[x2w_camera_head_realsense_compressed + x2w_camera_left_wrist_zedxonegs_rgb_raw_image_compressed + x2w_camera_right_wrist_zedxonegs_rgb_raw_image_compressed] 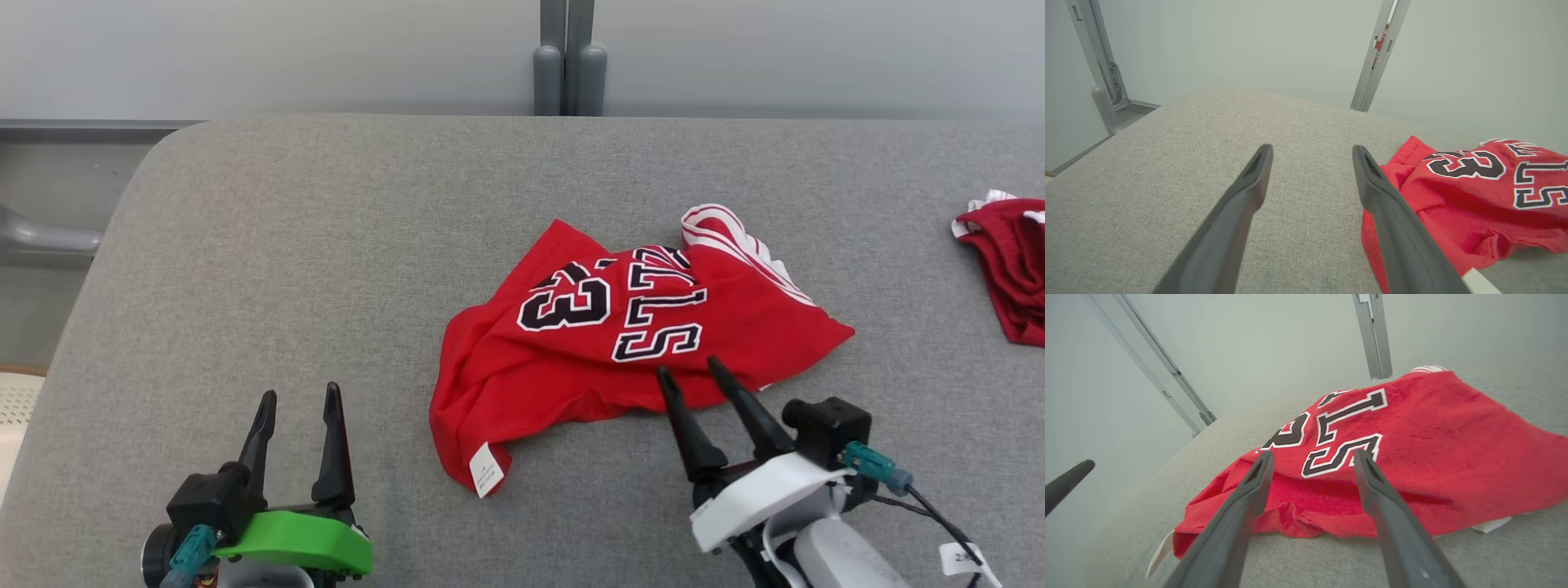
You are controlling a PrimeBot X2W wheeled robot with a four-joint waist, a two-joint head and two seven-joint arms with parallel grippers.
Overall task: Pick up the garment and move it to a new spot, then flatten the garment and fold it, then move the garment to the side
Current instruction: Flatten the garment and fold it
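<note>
The garment (pixel 620 335) is a red jersey with black-and-white lettering and white trim, lying crumpled in the middle of the grey padded table (pixel 326 245). A white label sticks out at its near left corner. My right gripper (pixel 690 371) is open, its fingertips at the jersey's near edge, nothing between them. In the right wrist view the garment (pixel 1412 449) lies just beyond the open fingers (pixel 1257 477). My left gripper (pixel 298 396) stands open over bare table, left of the jersey. The left wrist view shows the garment (pixel 1474 196) to the right of its fingers (pixel 1372 183).
Another red cloth (pixel 1008 265) with white trim lies at the table's far right edge. A grey post (pixel 569 57) rises behind the table. The table's left edge curves away at the upper left, with floor beyond.
</note>
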